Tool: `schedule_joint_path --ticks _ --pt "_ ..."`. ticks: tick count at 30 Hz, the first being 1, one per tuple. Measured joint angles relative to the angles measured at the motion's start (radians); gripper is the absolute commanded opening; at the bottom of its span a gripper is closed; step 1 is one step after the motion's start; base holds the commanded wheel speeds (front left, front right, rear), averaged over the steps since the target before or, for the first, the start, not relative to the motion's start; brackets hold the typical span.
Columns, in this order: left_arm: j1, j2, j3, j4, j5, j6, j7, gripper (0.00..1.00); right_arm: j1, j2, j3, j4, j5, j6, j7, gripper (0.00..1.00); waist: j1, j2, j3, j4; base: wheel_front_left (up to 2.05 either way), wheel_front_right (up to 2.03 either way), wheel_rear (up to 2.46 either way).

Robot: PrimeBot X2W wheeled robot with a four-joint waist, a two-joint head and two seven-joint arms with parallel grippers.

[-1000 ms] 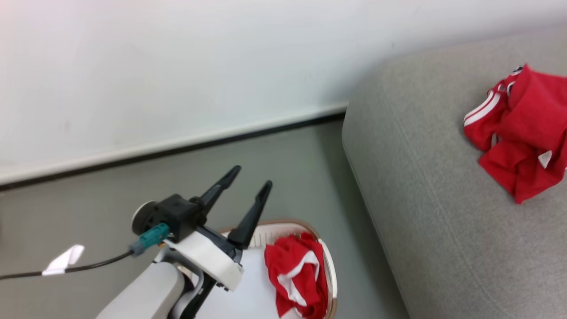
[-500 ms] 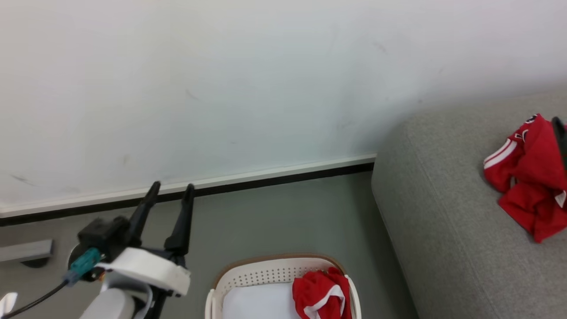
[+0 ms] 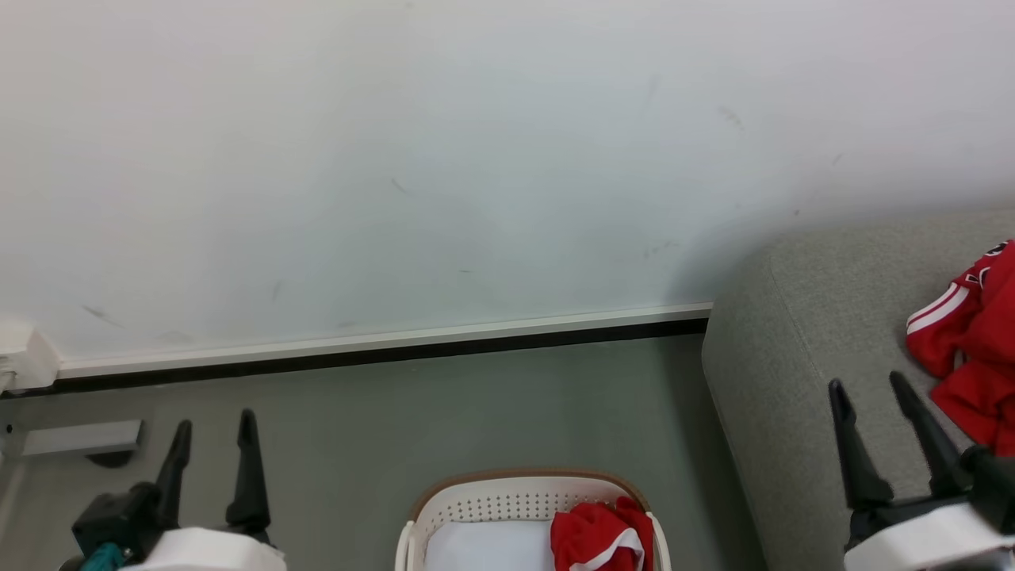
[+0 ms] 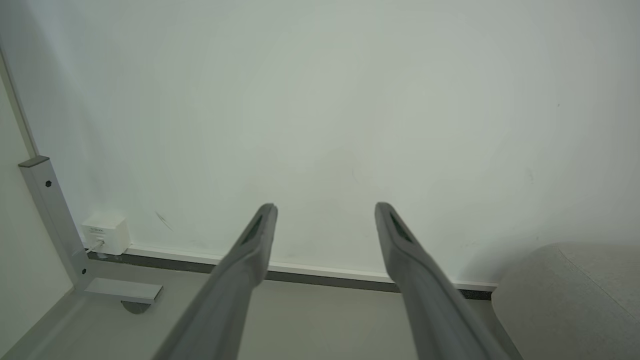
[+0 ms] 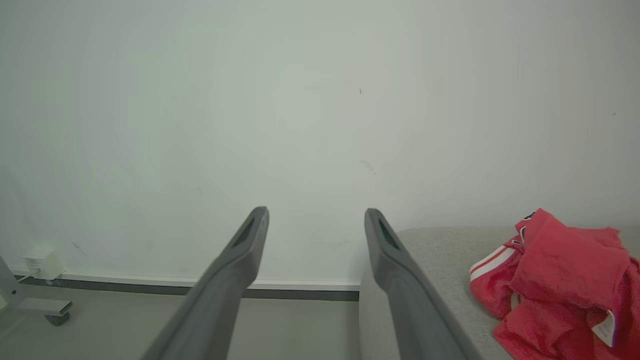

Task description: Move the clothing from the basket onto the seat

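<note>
Red soft-fabric sports garment with white trim [image 3: 600,539] lies in the cream-white perforated plastic basket with brown rim [image 3: 492,501], at 6 o'clock in the head view. A second red garment [image 3: 963,349] rests on the light-grey upholstered seat [image 3: 785,381] at 3 o'clock. Left gripper [image 3: 216,420] at 8 o'clock and right gripper [image 3: 865,382] at 4 o'clock: jaws parted, empty. Recommendation: descend on a raised fold, pinch fabric only, and avoid the plain white cloth [image 3: 484,551] alongside.
</note>
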Motion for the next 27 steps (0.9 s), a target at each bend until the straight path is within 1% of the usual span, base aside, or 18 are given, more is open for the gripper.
schedule_joint_path --ticks 1,2,3,4,5,6,7,8,9,10,15,27 --pt "0.0 0.0 0.0 0.0 0.0 0.0 0.0 1.0 0.0 0.0 0.0 0.0 0.0 0.0 0.0 1.0 0.0 0.0 0.0 0.0 0.0 0.0 0.0" --pt "0.009 -0.009 0.009 0.002 0.021 -0.006 0.0 1.0 0.009 0.012 0.001 0.017 -0.009 0.0 -0.034 1.0 0.0 -0.0001 0.0 0.002 0.0 0.0 0.0" --pt "0.027 -0.034 0.031 0.002 0.047 -0.022 0.0 1.0 0.023 0.035 0.001 0.049 -0.017 0.0 -0.087 1.0 0.0 0.0 0.0 0.007 0.0 0.0 0.0" --pt "0.036 -0.047 0.04 0.002 0.066 -0.031 0.0 1.0 0.032 0.045 0.008 0.062 -0.022 0.0 -0.1 1.0 0.0 0.0 0.001 0.009 0.0 0.0 0.0" --pt "0.036 -0.047 0.04 0.002 0.066 -0.031 0.0 1.0 0.032 0.045 0.008 0.062 -0.022 0.0 -0.1 1.0 0.0 0.0 0.001 0.009 0.0 0.0 0.0" --pt "0.049 -0.07 0.055 0.008 0.092 -0.049 0.0 1.0 0.043 0.062 0.022 0.085 -0.046 0.0 -0.121 1.0 0.0 0.0 0.003 0.012 0.0 0.0 0.0" --pt "0.049 -0.07 0.055 0.008 0.092 -0.049 0.0 1.0 0.043 0.062 0.022 0.085 -0.046 0.0 -0.121 1.0 0.0 0.0 0.003 0.012 0.0 0.0 0.0" --pt "0.058 -0.09 0.064 0.013 0.119 -0.069 0.0 1.0 0.045 0.072 0.027 0.103 -0.059 0.0 -0.131 1.0 0.0 0.0 0.005 0.016 0.0 0.0 0.0" --pt "0.062 -0.102 0.067 0.016 0.132 -0.077 0.0 1.0 0.046 0.075 0.03 0.113 -0.065 0.0 -0.135 1.0 0.0 0.0 0.006 0.017 0.0 0.0 0.0" --pt "0.062 -0.102 0.067 0.016 0.132 -0.077 0.0 1.0 0.046 0.075 0.03 0.113 -0.065 0.0 -0.135 1.0 0.0 0.0 0.006 0.017 0.0 0.0 0.0" --pt "0.06 -0.136 0.108 0.029 0.17 -0.121 0.0 1.0 0.03 0.093 0.054 0.14 -0.083 0.0 -0.142 1.0 0.0002 0.0 0.014 0.027 0.0 0.0 0.0" --pt "0.053 -0.168 0.155 0.042 0.215 -0.169 0.0 1.0 0.014 0.099 0.05 0.137 -0.085 0.0 -0.145 1.0 0.0001 0.0 0.011 0.019 0.0 0.0 0.0"
